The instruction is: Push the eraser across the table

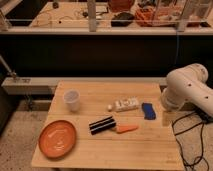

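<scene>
The eraser, a small black block with thin light stripes, lies near the middle of the light wooden table, slanted, just left of an orange carrot. My white arm hangs beside the table's right edge, above and to the right of the eraser. The gripper itself does not show; it is hidden behind or below the arm's joints.
An orange plate sits at the front left. A clear plastic cup stands at the back left. A white tube and a blue block lie behind the eraser. Cables trail on the floor at the right.
</scene>
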### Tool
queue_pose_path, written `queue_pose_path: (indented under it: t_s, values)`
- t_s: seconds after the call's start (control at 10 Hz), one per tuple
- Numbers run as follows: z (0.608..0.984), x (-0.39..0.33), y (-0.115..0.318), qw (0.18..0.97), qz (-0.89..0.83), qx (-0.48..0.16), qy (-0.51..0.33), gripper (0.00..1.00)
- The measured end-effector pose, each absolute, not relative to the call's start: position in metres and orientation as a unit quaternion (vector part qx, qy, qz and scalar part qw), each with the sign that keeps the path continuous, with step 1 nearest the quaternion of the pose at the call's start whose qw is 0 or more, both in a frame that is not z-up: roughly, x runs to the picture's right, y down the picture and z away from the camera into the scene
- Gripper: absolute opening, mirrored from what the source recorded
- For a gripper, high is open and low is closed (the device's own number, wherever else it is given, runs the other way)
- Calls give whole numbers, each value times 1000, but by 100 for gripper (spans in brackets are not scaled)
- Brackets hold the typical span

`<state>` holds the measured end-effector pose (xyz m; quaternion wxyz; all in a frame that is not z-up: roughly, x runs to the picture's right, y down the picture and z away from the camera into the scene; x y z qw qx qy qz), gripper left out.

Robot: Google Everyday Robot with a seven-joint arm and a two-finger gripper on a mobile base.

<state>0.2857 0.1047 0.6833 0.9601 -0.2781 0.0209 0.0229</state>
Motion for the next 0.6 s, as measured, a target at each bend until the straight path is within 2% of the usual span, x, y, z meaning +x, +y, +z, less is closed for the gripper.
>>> queue_pose_path:
  t_s: [0.6]
  values:
    - [684,285,106,960,23,-279,20,80]
